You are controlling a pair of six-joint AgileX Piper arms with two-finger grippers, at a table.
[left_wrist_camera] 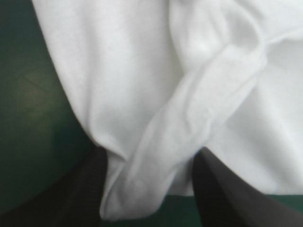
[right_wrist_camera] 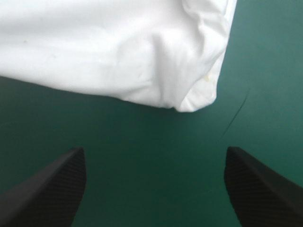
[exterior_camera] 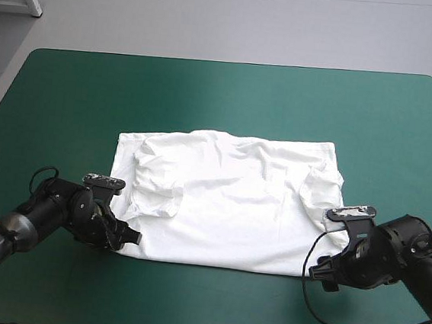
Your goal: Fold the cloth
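Note:
The white T-shirt [exterior_camera: 227,201] lies spread flat on the table's near half, its sleeves folded inward. My left gripper [exterior_camera: 128,239] sits low at the shirt's near-left corner. In the left wrist view the T-shirt [left_wrist_camera: 142,71] sends a thick rolled fold down between the parted fingers of the left gripper [left_wrist_camera: 150,189]. My right gripper [exterior_camera: 320,273] hovers by the near-right corner. In the right wrist view the right gripper [right_wrist_camera: 155,189] stands open over bare cover, and the T-shirt [right_wrist_camera: 94,52] has its corner just ahead of it, untouched.
The teal-green cover [exterior_camera: 229,102] runs broad beyond the shirt to the table's far edge. A narrower strip of cover lies between the shirt's near hem and the table's near edge.

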